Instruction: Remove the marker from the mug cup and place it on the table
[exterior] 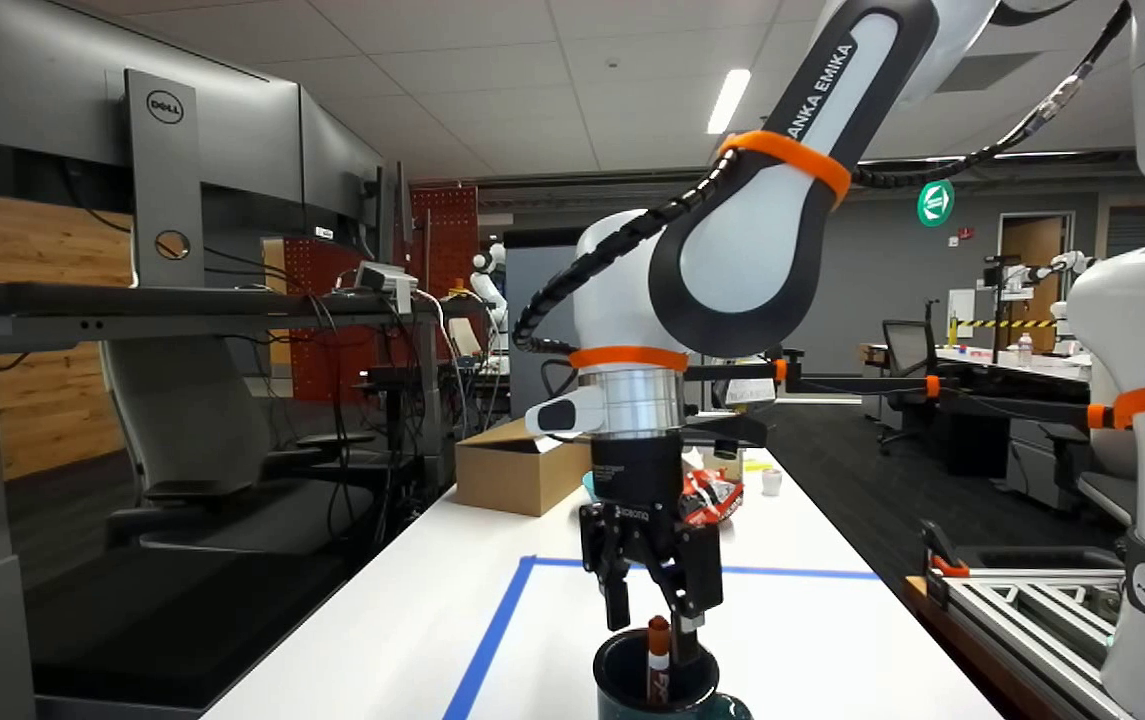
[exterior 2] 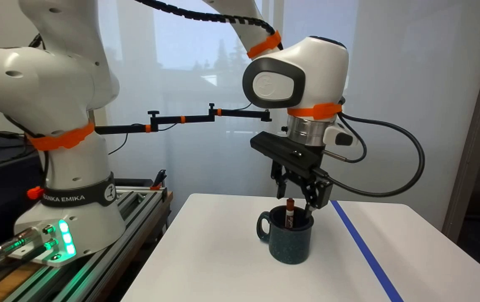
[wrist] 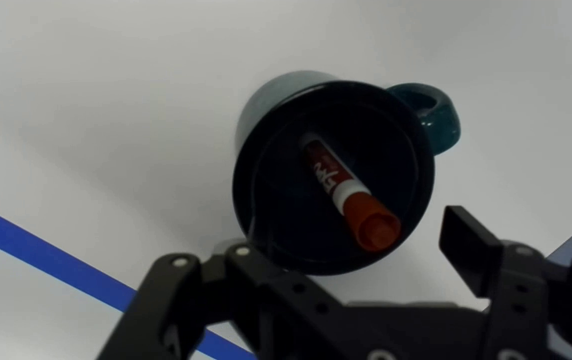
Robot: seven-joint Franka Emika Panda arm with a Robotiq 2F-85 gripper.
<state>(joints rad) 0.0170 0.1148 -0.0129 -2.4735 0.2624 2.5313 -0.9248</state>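
Observation:
The dark green-black mug cup point(exterior: 622, 706) point(exterior 2: 290, 247) point(wrist: 276, 95) stands upright on the white table point(exterior: 362, 640) point(exterior 2: 206, 251) point(wrist: 91, 125). The marker point(exterior: 658, 668) point(exterior 2: 290, 214) point(wrist: 348, 190) leans inside it, with its red-orange end up at the rim and a white band below that. Its lower end is inside the mug. My gripper point(exterior: 653, 630) point(exterior 2: 294, 204) point(wrist: 360, 250) is open above the mug, tilted. One fingertip reaches into the mug's mouth beside the marker. The other finger is higher, on the marker's other side. Neither finger visibly grips the marker.
Blue tape point(exterior: 492, 640) point(exterior 2: 365, 247) point(wrist: 51, 255) marks the table. Behind the gripper stand a cardboard box point(exterior: 522, 470), a red bag point(exterior: 717, 495) and a small white cup point(exterior: 771, 482). The mug's handle point(exterior 2: 263, 226) point(wrist: 438, 120) points toward the robot base.

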